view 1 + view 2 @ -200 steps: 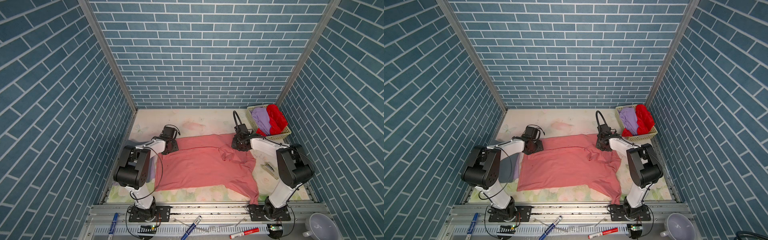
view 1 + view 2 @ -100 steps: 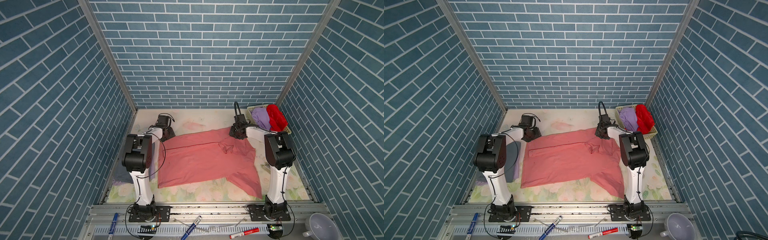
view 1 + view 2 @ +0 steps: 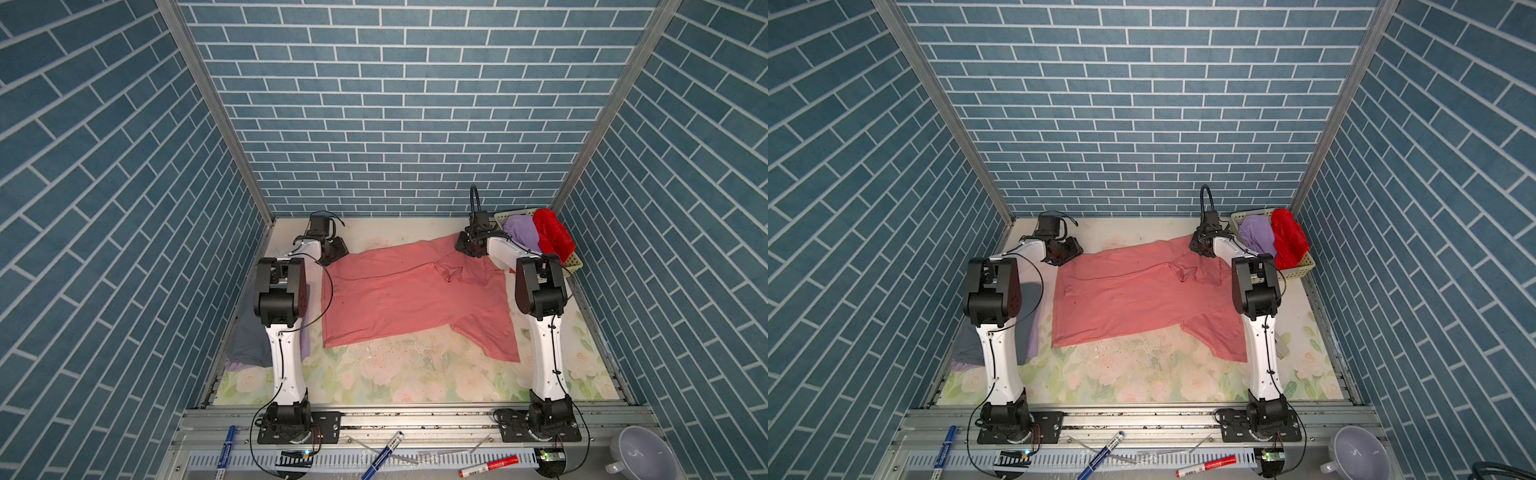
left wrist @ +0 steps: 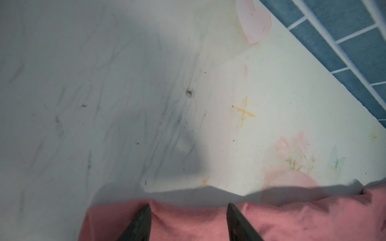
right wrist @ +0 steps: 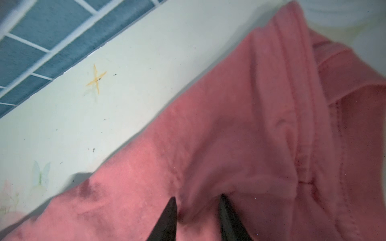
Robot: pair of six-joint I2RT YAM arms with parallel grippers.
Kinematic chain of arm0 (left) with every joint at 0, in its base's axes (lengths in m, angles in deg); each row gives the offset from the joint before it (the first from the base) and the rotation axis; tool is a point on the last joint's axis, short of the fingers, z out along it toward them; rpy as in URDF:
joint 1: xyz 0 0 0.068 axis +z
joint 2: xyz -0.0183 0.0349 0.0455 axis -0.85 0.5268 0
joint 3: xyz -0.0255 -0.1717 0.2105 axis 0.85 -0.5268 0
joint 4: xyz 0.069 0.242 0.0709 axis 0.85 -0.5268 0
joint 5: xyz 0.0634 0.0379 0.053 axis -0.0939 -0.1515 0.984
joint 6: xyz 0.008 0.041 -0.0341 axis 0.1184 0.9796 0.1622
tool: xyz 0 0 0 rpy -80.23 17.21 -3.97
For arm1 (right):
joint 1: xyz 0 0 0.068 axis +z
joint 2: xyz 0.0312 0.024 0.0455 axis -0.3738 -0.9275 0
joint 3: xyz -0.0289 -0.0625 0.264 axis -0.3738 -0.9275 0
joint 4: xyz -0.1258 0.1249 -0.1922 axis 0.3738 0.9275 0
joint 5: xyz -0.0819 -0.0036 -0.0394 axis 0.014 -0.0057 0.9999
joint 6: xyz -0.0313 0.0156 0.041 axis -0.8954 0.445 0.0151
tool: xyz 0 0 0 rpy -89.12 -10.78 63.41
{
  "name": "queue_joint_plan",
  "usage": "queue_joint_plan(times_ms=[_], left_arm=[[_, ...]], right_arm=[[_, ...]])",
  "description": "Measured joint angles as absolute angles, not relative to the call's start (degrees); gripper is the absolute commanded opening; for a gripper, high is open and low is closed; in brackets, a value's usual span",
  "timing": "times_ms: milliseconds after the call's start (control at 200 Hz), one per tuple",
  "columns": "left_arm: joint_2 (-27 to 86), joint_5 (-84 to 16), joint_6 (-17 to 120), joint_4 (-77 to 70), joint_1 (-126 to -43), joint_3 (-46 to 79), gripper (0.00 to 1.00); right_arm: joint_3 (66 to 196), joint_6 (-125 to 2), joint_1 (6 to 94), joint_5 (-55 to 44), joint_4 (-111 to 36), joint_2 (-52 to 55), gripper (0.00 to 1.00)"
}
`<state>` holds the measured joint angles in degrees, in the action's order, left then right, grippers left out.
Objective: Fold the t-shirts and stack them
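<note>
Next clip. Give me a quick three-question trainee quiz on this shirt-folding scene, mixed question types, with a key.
1. True or false: the red t-shirt lies spread flat on the table.
2. The basket stands at which corner of the table? A far right, B near left, C near right.
3. Fill in: the right end effector has its fingers parted at the ____ t-shirt.
Key: 1 false, it sits in the basket; 2 A; 3 salmon pink t-shirt.

Pink shirt (image 3: 399, 299): spread mostly flat mid-table, rumpled near its far right corner. Lavender shirt (image 3: 519, 230) and red shirt (image 3: 550, 235): bunched in the basket (image 3: 575, 262), far right corner. Grey shirt (image 3: 249, 340): lying at the left edge.
</note>
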<state>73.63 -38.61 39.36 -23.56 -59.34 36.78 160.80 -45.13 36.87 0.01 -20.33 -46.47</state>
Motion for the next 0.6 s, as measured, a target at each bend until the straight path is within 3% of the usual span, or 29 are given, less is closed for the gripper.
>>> queue_joint_plan(times_ms=[335, 600], left_arm=[[55.3, -39.8, 39.7, -22.0, -60.0, 16.9, 0.59], [49.8, -36.3, 38.6, -24.0, -61.2, 8.2, 0.54]], right_arm=[[143.8, -45.1, 36.8, -2.6, -22.7, -34.2, 0.39], [136.2, -45.0, 36.8, -1.9, -23.5, -26.9, 0.46]])
